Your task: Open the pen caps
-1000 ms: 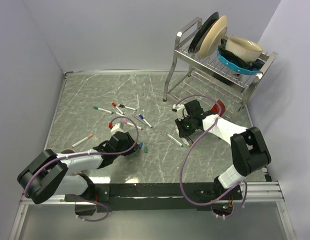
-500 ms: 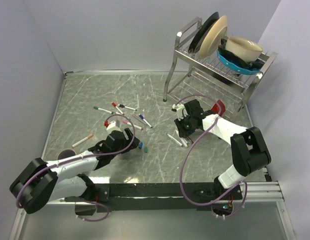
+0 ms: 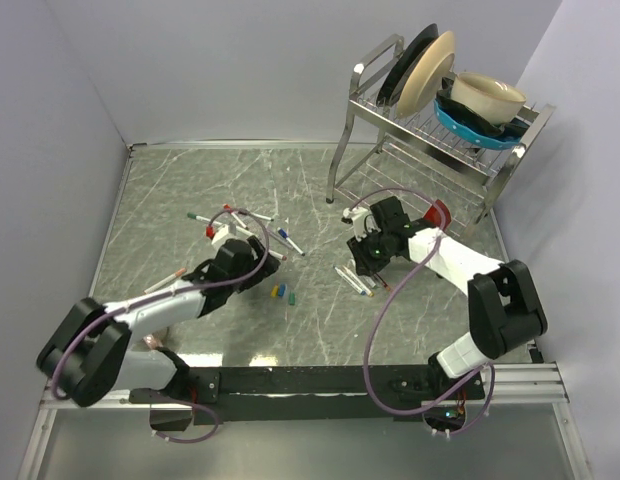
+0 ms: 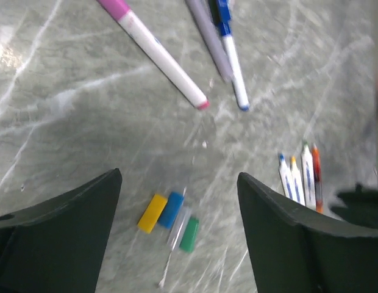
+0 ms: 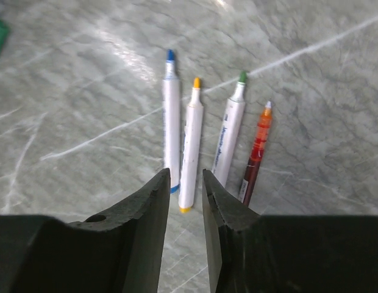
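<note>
Three loose pen caps [image 4: 171,209], yellow, blue and green, lie side by side on the marbled counter [image 4: 67,110]. From the wrist camera they show in the gap between your left fingers [image 4: 61,226], which are spread wide and empty. Your right fingers [image 5: 140,232], narrowed to a slim gap and gripping nothing, hover over four uncapped pens [image 5: 192,146] lying in a row, tips blue, yellow, green and orange.

Premises: a robotics laboratory test cell, not a lived-in room. Plain lilac panels [image 3: 240,70] wall in a marble-patterned bench [image 3: 170,190] on three sides. A cabled left arm [image 3: 155,308] and right arm [image 3: 450,260] rise from a black rail [image 3: 290,382] at the near edge. A steel dish rack [image 3: 410,150] with plates [image 3: 430,65] and bowls [image 3: 487,95] (kitchen props only) stands far right.
</note>
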Action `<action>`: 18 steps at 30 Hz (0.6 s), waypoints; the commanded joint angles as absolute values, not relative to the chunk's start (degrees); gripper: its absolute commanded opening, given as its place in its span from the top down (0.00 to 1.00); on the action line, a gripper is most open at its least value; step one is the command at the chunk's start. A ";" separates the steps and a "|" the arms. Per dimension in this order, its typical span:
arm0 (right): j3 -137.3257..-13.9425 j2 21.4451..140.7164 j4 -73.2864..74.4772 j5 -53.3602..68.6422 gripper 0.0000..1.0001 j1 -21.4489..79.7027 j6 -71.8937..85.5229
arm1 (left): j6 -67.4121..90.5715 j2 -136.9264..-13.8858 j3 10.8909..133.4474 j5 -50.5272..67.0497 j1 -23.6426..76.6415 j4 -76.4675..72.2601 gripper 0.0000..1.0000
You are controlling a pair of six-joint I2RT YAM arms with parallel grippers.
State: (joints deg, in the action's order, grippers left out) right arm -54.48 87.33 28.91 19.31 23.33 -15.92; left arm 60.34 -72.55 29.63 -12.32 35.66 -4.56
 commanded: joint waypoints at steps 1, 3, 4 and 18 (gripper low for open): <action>-56.96 81.49 30.59 23.82 0.64 23.91 -19.42 | 67.57 -79.44 41.26 -17.99 34.72 7.88 0.24; -56.87 80.69 30.59 24.34 0.63 23.99 -19.69 | 70.48 -84.80 46.21 -20.20 34.72 17.46 0.31; -56.78 80.07 30.67 24.43 0.63 23.99 -19.69 | 70.92 -86.47 50.84 -21.00 34.72 20.01 0.35; -56.69 77.52 30.76 25.22 0.64 24.26 -19.86 | 73.83 -106.43 73.55 -24.08 34.72 39.98 0.45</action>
State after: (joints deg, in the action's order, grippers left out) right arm -54.65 79.75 30.94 24.27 23.88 -19.18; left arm 72.34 -104.18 68.77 -21.58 34.85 33.15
